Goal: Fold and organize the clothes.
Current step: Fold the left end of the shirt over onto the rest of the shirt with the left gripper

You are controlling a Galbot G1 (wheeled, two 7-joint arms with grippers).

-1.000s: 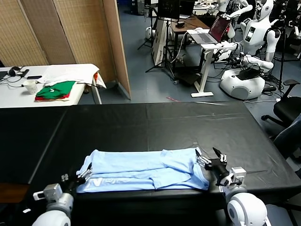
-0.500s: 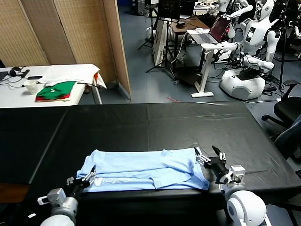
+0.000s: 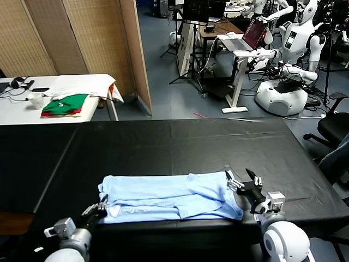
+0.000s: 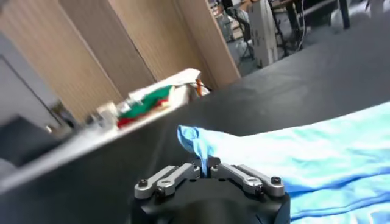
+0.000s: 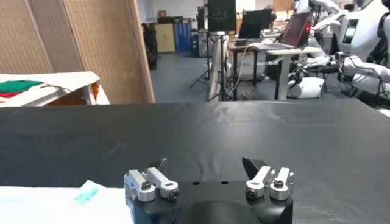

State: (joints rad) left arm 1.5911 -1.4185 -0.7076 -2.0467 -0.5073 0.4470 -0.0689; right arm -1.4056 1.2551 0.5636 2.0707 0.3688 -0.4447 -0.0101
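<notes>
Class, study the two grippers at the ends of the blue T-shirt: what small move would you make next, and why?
Probably lift the left gripper slightly, carrying its pinched corner of the T-shirt upward. Its fingers have closed on the fabric at the shirt's left end, while the right gripper sits open at the right end, gripping nothing yet.

Robotics lab: white humanoid robots (image 3: 292, 52) parked behind a laptop (image 3: 246, 35) desk, camera stands, wicker partition (image 3: 76, 38) beside them.
</notes>
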